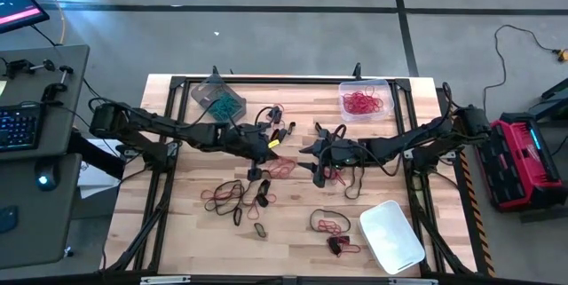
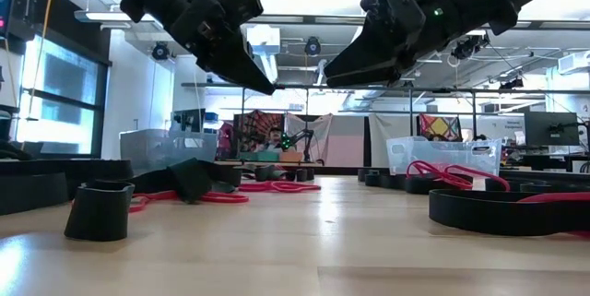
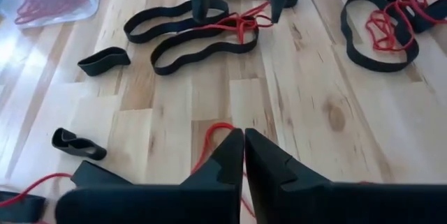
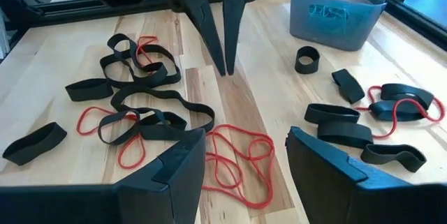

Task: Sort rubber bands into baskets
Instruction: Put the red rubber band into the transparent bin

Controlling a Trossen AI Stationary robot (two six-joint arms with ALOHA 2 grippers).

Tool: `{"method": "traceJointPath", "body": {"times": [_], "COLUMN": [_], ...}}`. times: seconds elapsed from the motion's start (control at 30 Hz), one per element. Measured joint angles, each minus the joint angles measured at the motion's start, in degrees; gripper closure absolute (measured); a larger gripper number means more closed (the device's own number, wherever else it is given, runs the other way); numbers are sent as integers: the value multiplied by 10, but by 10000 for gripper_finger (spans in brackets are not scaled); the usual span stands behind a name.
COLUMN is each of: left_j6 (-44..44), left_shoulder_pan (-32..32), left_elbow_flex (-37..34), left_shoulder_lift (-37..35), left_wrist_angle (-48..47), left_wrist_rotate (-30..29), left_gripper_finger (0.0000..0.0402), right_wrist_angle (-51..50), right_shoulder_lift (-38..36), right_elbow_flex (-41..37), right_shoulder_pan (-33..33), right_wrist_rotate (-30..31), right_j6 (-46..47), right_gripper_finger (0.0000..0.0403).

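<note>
**At the table's middle, both grippers over loose bands**

Over the centre of the wooden table (image 1: 293, 249) the left gripper (image 1: 266, 147) hangs with its fingers pressed together; whether a red strand just under the tips is pinched cannot be told. Facing it, the right gripper (image 1: 321, 162) is partly open and holds nothing, with red loops (image 4: 241, 158) lying on the wood between its fingers.

Three baskets stand on the table. A grey-tinted basket (image 1: 216, 97) at the far left corner holds teal bands (image 1: 225, 106). A clear basket (image 1: 366, 100) near the far right corner holds a heap of red bands (image 1: 362, 103). A whitish basket (image 1: 390, 236) sits tilted by the near right corner.

Loose rubber bands (image 1: 232, 196), black and red tangled together, lie in several clusters: one left of centre towards the near edge, one beneath the grippers, and one (image 1: 330, 225) just beside the whitish basket. Their number cannot be counted, since many overlap. Several short black loops (image 4: 306, 59) lie singly.

Beyond the table's left edge stands a desk with a keyboard (image 1: 18, 127); past the right edge sits a red case (image 1: 519, 161) on the floor.
</note>
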Motion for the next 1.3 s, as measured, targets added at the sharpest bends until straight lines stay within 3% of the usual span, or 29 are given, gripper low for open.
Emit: {"method": "traceJointPath", "body": {"times": [0.37, 0.63, 0.83, 1.0, 1.2, 1.3], "left_j6": [-3, -14, -37, -48, -48, -55], "left_shoulder_pan": [-2, -13, -14, -18, -25, -26], "left_elbow_flex": [0, -29, -60, -67, -66, -66], "left_shoulder_lift": [54, 44, 37, 33, 33, 33], "left_wrist_angle": [4, 109, 146, 147, 154, 156], "left_wrist_rotate": [1, -17, -20, -22, -33, -47], "left_gripper_finger": [342, 395, 397, 401, 401, 401], "right_wrist_angle": [-19, 2, -64, -127, -151, -159], "right_shoulder_lift": [34, 161, 225, 255, 257, 256], "right_elbow_flex": [0, 44, 112, 154, 165, 167], "right_shoulder_pan": [0, -17, -30, -38, -43, -42], "right_wrist_rotate": [3, 5, 5, 15, 17, 26], "right_j6": [13, 32, 21, 19, 12, 7], "right_gripper_finger": [215, 215, 220, 272, 380, 393]}}
